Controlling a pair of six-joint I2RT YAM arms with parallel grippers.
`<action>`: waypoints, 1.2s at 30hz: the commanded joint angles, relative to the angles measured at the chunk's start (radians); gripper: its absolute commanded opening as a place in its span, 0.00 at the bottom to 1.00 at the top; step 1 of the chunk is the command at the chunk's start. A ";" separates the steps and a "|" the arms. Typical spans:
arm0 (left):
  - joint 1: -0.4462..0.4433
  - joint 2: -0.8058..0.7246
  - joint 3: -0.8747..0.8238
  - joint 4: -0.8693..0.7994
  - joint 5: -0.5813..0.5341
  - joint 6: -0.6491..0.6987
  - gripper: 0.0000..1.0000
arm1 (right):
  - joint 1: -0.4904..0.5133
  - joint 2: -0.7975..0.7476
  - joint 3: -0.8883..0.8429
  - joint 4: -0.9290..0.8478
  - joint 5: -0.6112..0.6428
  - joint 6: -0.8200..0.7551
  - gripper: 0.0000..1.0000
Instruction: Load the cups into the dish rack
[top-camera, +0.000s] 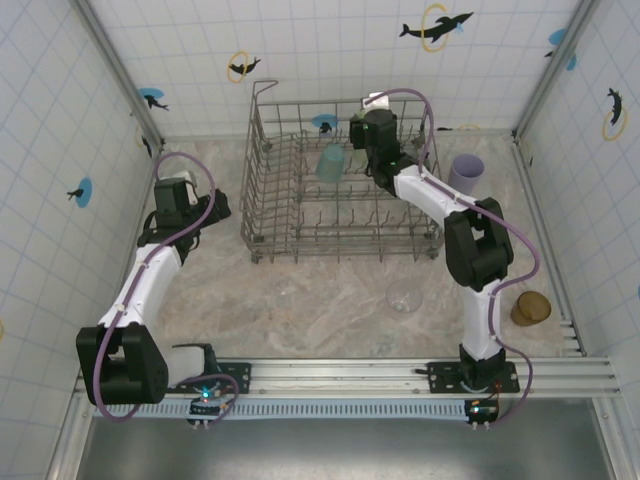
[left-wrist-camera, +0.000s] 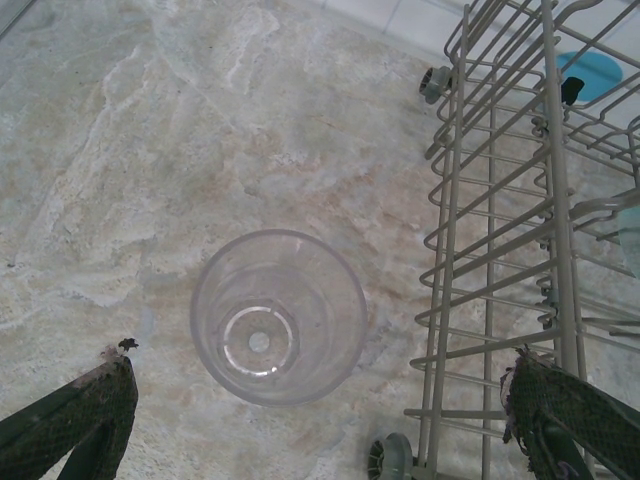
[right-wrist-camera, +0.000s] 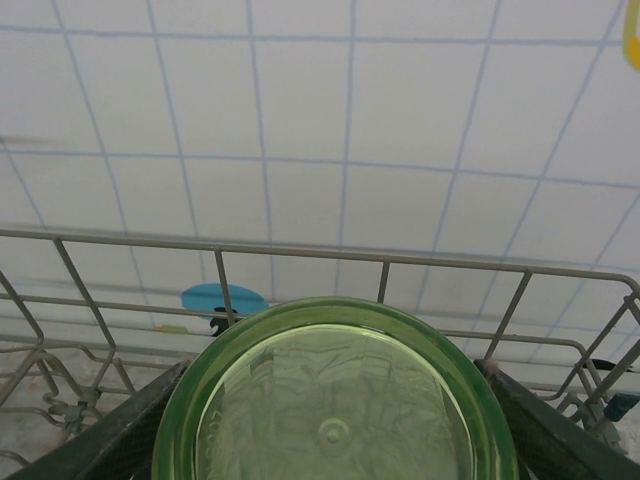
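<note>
Mid-loading: the right hand (right-wrist-camera: 335, 445) grips the lime green cup (right-wrist-camera: 335, 400) over the dish rack's (top-camera: 262, 200) one-o'clock corner and probably needs to lower and release it, while the wide-open left hand (left-wrist-camera: 325, 418) hovers over a clear cup (left-wrist-camera: 278, 318) at the rack's nine o'clock.

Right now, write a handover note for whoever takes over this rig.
Left gripper: jaws open, hovering over a clear cup that stands on the table beside the dish rack.
Right gripper: shut on the lime green cup, over the rack.
Done: teal cup is in the rack.
Left: set the lime green cup down, then load the lavender cup, amber cup and second clear cup, all on the table.
</note>
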 joint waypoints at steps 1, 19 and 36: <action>0.009 0.009 0.001 0.010 0.016 -0.013 0.97 | 0.001 -0.015 0.006 0.039 0.020 -0.003 0.43; 0.009 0.008 0.001 0.012 0.019 -0.013 0.97 | -0.051 -0.014 -0.093 0.062 -0.014 0.090 0.43; 0.009 -0.001 -0.002 0.012 0.009 -0.016 0.97 | -0.025 0.073 -0.115 0.063 -0.004 0.145 0.61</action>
